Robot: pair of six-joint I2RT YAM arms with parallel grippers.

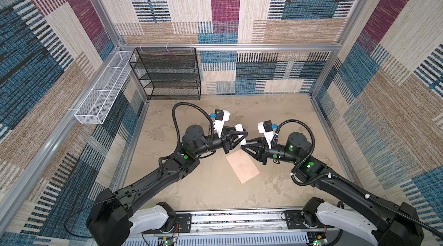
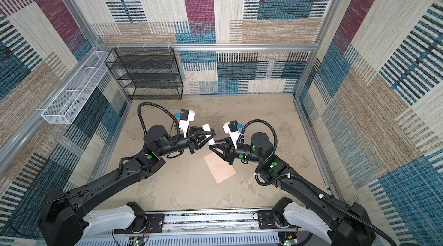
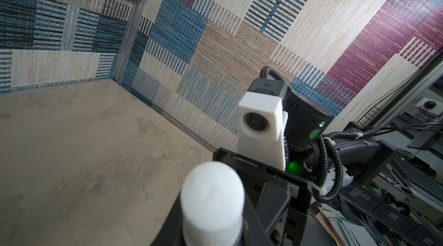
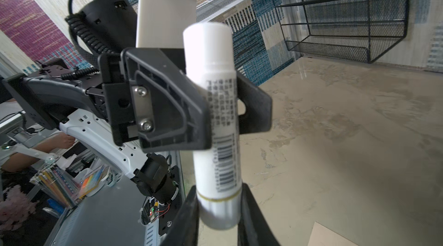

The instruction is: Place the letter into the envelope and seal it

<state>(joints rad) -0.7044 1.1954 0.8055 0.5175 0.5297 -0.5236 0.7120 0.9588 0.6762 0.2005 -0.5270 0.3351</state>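
A small white cylindrical tube [image 1: 240, 129] [image 4: 212, 84] hangs in the air above the middle of the table, held by both grippers. My left gripper [image 1: 244, 138] [image 2: 212, 136] [image 3: 212, 220] is shut on the tube's printed middle. My right gripper [image 1: 242, 146] [image 2: 210, 146] [image 4: 219, 208] is shut on the tube's grey end below the yellow ring. The pale peach-pink envelope [image 1: 243, 168] [image 2: 220, 168] lies flat on the table just below and in front of the two grippers; one corner of it [image 4: 330, 235] shows in the right wrist view. The letter is out of view.
A black mesh shelf [image 1: 167, 74] [image 4: 347, 16] stands against the back wall at the left. A white mesh basket [image 1: 100, 96] hangs on the left wall. Patterned walls close in the beige table [image 1: 203, 184] on three sides.
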